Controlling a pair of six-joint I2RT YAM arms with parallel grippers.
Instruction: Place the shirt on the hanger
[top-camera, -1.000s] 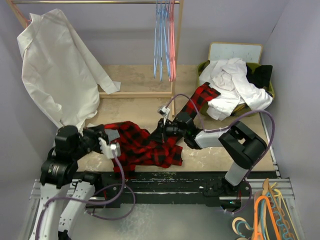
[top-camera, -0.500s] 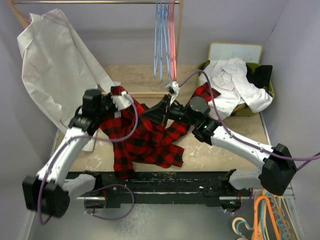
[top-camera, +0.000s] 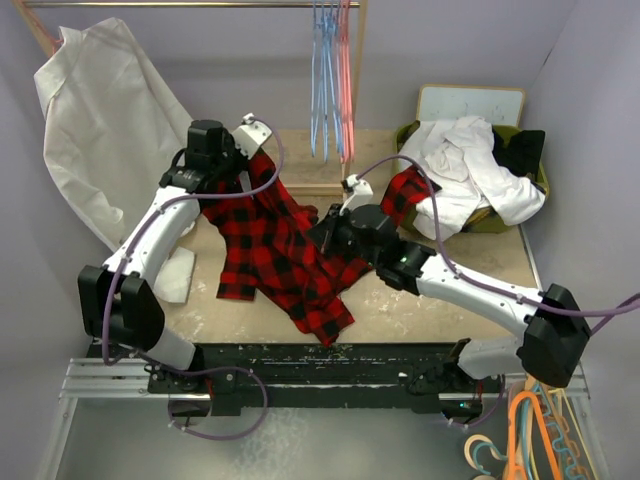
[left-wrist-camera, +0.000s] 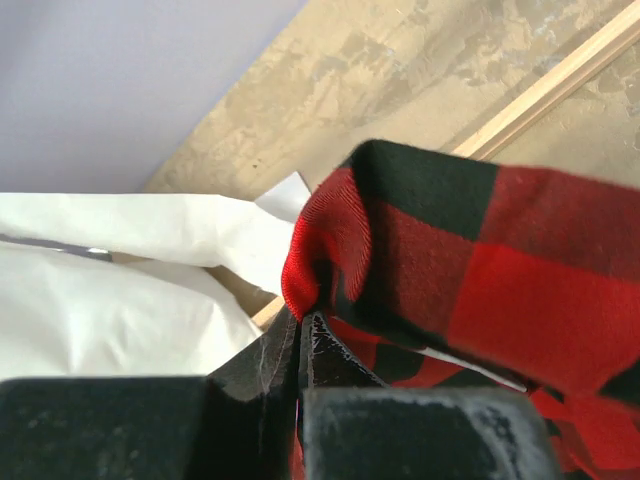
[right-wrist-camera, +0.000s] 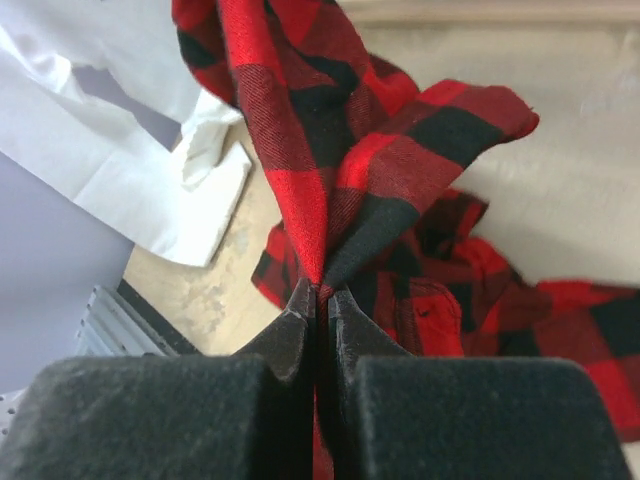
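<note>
1. Pinching a fold of the plaid shirt (top-camera: 270, 240), the left gripper (left-wrist-camera: 303, 322) is clamped tight on it.
2. The right gripper (right-wrist-camera: 320, 292) also bites the cloth.
3. The shirt spans between them, trailing onto the table (top-camera: 430, 310).
4. The pink-red hanger (top-camera: 346, 90) hangs from the rail (top-camera: 180, 4), apart from the shirt.

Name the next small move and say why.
Probably move the right gripper toward the left one and open it to let go of the shirt. The left gripper and right gripper each pinch a bunched fold, the cloth sags crumpled between them, and the hanger hangs untouched on the rail.
</note>
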